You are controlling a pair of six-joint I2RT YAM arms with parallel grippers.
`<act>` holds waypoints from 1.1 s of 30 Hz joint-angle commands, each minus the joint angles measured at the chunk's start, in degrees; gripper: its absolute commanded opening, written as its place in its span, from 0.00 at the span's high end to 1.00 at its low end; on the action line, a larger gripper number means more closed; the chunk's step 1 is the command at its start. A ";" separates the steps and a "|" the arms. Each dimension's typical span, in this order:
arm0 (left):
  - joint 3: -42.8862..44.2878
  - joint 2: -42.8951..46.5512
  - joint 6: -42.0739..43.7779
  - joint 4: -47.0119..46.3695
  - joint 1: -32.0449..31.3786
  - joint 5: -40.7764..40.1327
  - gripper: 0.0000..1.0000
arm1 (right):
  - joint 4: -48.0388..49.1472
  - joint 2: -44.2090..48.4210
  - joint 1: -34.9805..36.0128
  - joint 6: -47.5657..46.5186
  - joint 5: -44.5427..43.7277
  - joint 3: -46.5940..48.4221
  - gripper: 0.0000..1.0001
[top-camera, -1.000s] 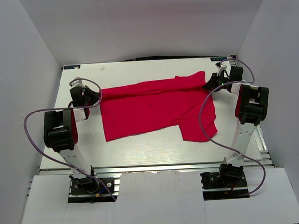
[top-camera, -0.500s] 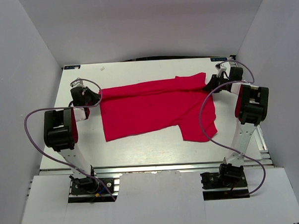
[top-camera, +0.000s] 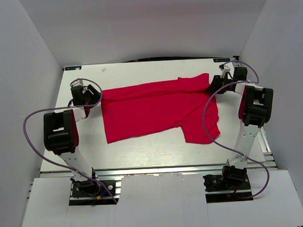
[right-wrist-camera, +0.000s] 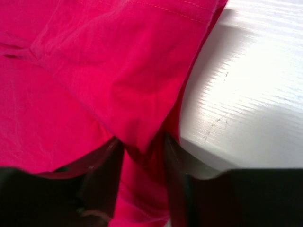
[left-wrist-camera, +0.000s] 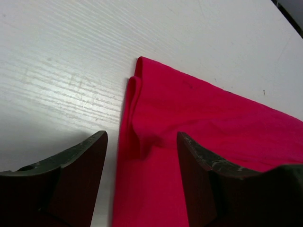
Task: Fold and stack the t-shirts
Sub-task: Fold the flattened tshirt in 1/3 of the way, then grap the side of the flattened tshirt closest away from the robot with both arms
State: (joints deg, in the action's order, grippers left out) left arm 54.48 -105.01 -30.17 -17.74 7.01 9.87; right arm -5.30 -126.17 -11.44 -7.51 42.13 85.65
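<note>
T-shirt [top-camera: 156,109] flat on the table [top-camera: 143,150]

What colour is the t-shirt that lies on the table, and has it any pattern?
The t-shirt is plain bright red, no pattern; the top external view shows it best.

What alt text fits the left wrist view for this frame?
The left gripper stands open, its dark jaws either side of the doubled-over corner of a bright red cloth t-shirt lying on a white wood-grain table. The fabric is not pinched.
</note>
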 commanded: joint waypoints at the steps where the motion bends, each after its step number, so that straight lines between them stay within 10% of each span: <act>1: 1.24 6.56 1.52 2.61 0.29 -2.57 0.29 | -1.64 2.94 -1.21 -1.02 0.50 2.77 0.53; 9: 2.04 13.77 2.58 8.76 0.38 -0.29 0.26 | -5.50 9.53 -2.71 -3.38 3.04 2.25 0.11; 16: -2.00 26.24 -4.17 18.76 0.38 -0.64 0.10 | -16.46 15.77 -2.62 -16.90 6.99 3.74 0.11; 27: -11.85 47.43 -20.18 49.86 0.38 2.79 0.29 | -69.41 29.55 -2.62 -103.94 10.09 -9.07 0.11; 33: -15.88 51.66 -22.38 57.02 0.29 6.12 0.41 | -64.22 33.54 -1.65 -114.13 3.75 -18.41 0.12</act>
State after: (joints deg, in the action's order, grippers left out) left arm 40.42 -55.59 -49.47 31.62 7.03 12.91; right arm -66.54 -93.54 -13.69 -102.78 48.25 67.11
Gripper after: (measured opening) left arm 0.602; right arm 0.890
